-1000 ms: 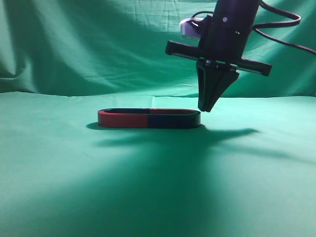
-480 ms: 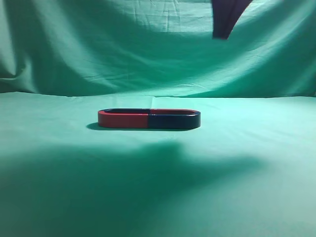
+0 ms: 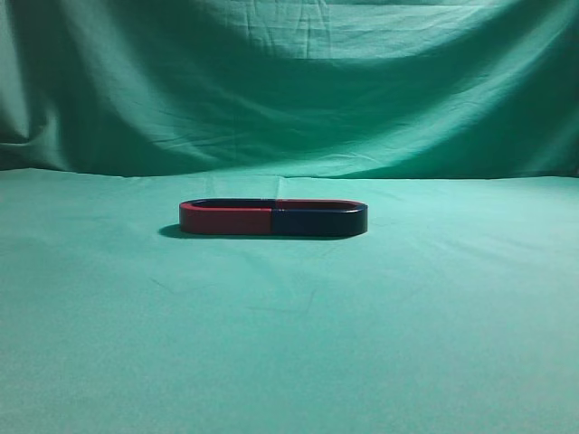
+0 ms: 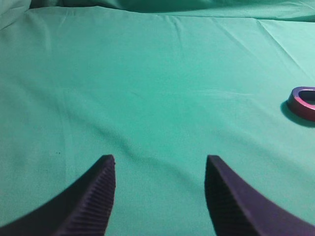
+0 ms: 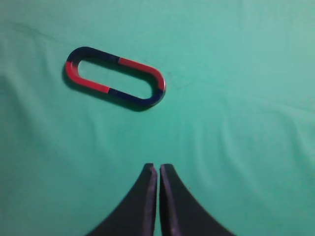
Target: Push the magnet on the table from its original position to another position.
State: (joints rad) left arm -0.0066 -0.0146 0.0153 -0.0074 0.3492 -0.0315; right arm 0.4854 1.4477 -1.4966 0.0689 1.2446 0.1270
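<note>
The magnet (image 3: 318,221) lies flat on the table (image 3: 289,362) with its navy arm facing the exterior camera. It is joined end to end with a matching red-fronted magnet (image 3: 226,220), and together they form an oval. In the right wrist view the magnet (image 5: 140,97) is the oval's right half. My right gripper (image 5: 158,166) is shut and empty, above the cloth and well clear of the oval. My left gripper (image 4: 161,158) is open and empty over bare cloth. Neither gripper shows in the exterior view.
The red-fronted magnet's rounded end (image 4: 302,102) shows at the right edge of the left wrist view. A wrinkled green cloth backdrop (image 3: 289,81) hangs behind the table.
My right gripper, which was down beside the magnet's right end, has risen out of the exterior view. Its shadow has left the cloth. The magnets have not moved.
</note>
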